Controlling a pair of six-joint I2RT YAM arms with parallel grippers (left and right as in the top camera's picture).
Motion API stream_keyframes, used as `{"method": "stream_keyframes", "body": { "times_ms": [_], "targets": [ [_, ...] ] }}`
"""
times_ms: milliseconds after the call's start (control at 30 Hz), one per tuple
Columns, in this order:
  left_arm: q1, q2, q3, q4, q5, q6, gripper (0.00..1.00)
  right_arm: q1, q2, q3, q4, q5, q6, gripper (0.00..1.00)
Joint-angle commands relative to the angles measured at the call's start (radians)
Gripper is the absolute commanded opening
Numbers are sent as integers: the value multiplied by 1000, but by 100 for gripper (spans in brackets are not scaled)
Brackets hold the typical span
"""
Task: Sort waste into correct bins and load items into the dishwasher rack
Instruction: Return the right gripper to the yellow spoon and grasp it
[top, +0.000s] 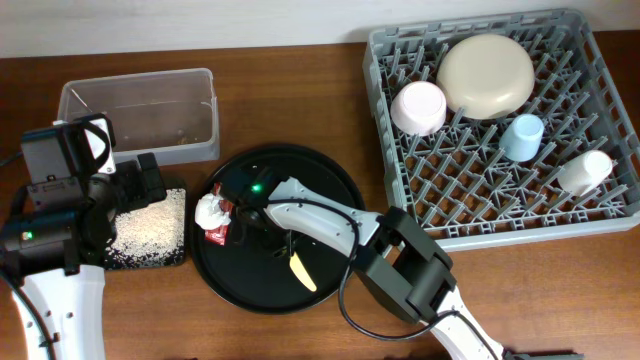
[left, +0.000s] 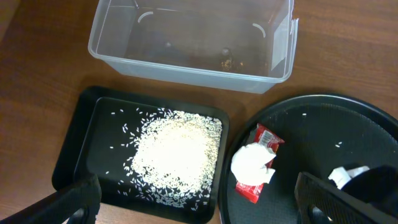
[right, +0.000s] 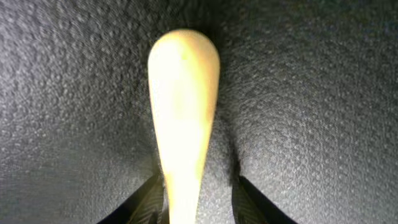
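Yellow utensil (right: 183, 112), wrapper (top: 213, 215) on round black tray (top: 330, 185)

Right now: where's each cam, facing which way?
Overhead: above the table, looking down on rack, round tray, tub; left arm and right arm show.
Left wrist: on the left arm, looking down at rice in the black tray and a wrapper; left fingers at bottom corners.
Right wrist: low over the round tray, facing a yellow utensil; right fingers flank it.
Shared: overhead and left wrist both show tub, rice, wrapper.
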Motion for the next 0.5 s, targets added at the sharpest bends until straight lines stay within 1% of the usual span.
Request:
{"method": "stream_keyframes", "body": {
  "times_ms": [0,33,100,233,467],
  "targets": [
    [3,-3,10,2,-7,1,99,-13,-8,-29,12,-34,28,39],
    [3,-3,10,2,-7,0,99,-13,-8,-29,12,-34,28,36],
    [3,-3,10,2,-7,1,100,-13,-8,-29,15,-34,28,27],
    [3,-3,10,2,-7,0,99,-13,-8,-29,17,-31,24,18],
    [3,-3,10,2,-7,1,99,-13,-12,11,-13,10,20,13]
  ]
}}
